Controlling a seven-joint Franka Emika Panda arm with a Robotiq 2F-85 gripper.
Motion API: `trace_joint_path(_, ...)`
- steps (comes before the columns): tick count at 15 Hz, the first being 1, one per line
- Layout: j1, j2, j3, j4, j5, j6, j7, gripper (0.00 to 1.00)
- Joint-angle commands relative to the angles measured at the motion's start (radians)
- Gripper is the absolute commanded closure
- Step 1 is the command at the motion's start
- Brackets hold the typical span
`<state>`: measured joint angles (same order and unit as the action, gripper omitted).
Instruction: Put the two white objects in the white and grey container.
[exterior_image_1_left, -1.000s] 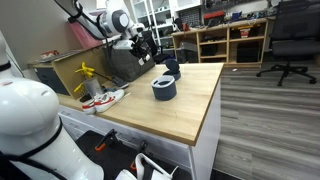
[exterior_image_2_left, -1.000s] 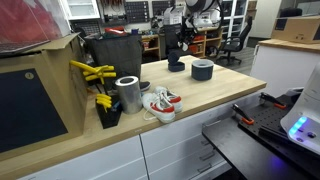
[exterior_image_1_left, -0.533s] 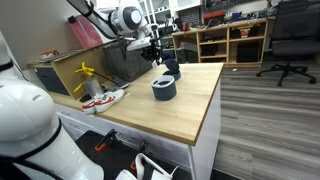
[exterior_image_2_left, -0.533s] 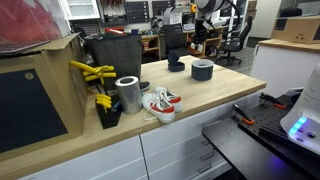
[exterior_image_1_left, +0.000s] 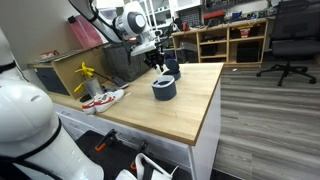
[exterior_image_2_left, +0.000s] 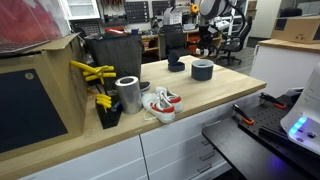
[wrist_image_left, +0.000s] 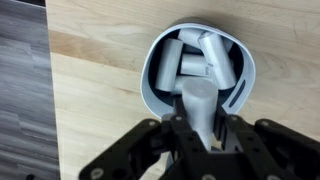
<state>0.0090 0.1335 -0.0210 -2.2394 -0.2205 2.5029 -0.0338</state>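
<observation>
In the wrist view my gripper is shut on a short, chunky white object, held upright between the fingers. Just beyond it, below, is the white and grey container, with other white pieces lying on its dark inside. In both exterior views the gripper hangs just above the grey-blue container, near the far end of the wooden table.
A smaller dark bowl stands close behind the container. A white-and-red shoe, a metal can and yellow tools are at the table's other end. The table edge drops to the floor; an office chair stands beyond.
The gripper has travelled sideways to above the grey-blue container, still shut on the white piece.
</observation>
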Motion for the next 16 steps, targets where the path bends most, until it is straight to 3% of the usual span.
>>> trace_joint_path(1,-0.003,0.025,-0.008,0.013,-0.046,-0.05,-0.018,0.93)
trace_joint_path(16,-0.007,0.083,-0.024,0.024,-0.078,-0.055,-0.023,0.93)
